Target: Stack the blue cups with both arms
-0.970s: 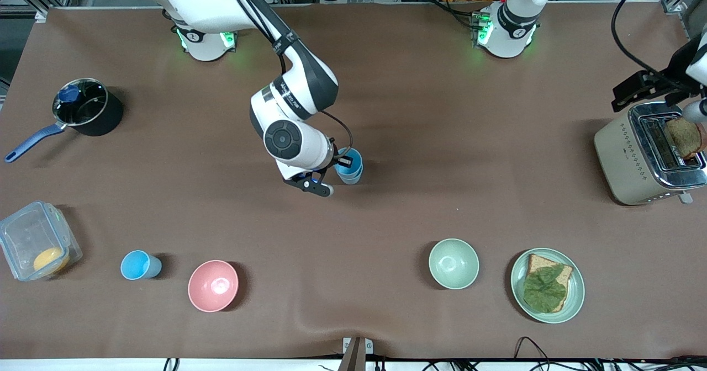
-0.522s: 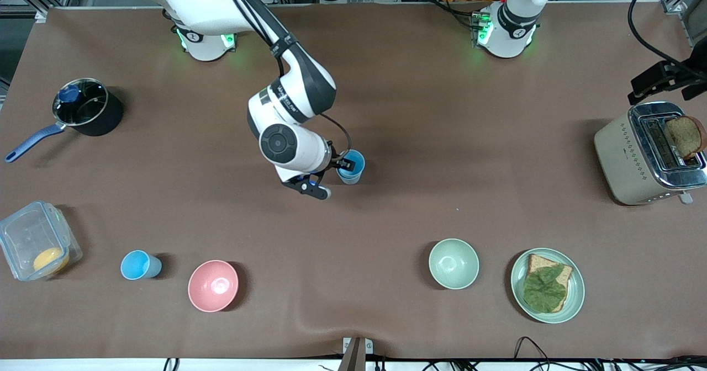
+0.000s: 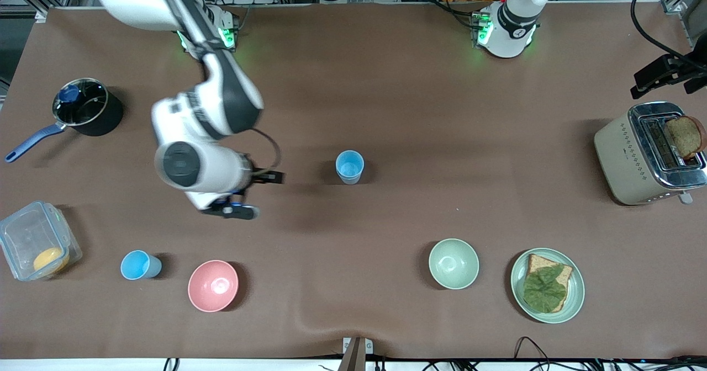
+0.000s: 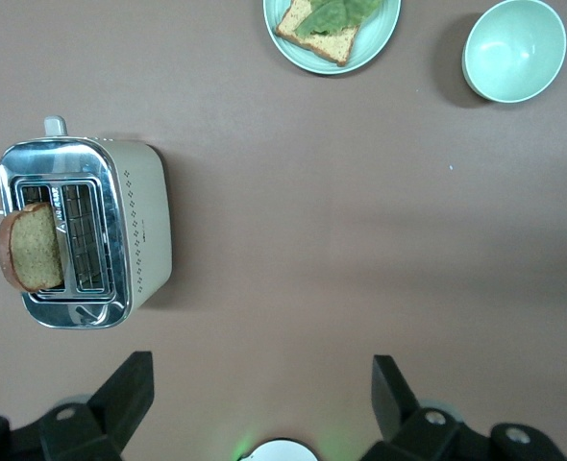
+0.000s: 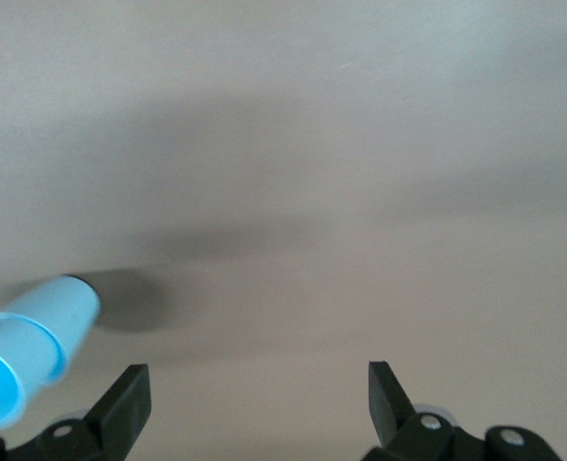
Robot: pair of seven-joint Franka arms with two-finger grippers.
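Observation:
A blue cup (image 3: 349,167) stands upright mid-table. In the right wrist view (image 5: 24,355) it shows a stepped wall, like one cup nested in another. A single sky-blue cup (image 3: 141,265) stands nearer the front camera, toward the right arm's end, beside the pink bowl (image 3: 213,285). My right gripper (image 3: 267,194) is open and empty over bare table, apart from the mid-table cup, toward the right arm's end. Its fingers frame bare cloth in the right wrist view (image 5: 257,399). My left gripper (image 3: 657,78) is open and empty (image 4: 259,403), above the table by the toaster.
A toaster (image 3: 646,153) with a bread slice stands at the left arm's end. A pale green bowl (image 3: 453,263) and a plate with toast (image 3: 547,285) lie near the front edge. A black saucepan (image 3: 88,107) and a clear box (image 3: 36,239) sit at the right arm's end.
My right gripper let go of the mid-table cup and swung away toward the right arm's end. The cup stays standing. My left gripper stayed by the toaster.

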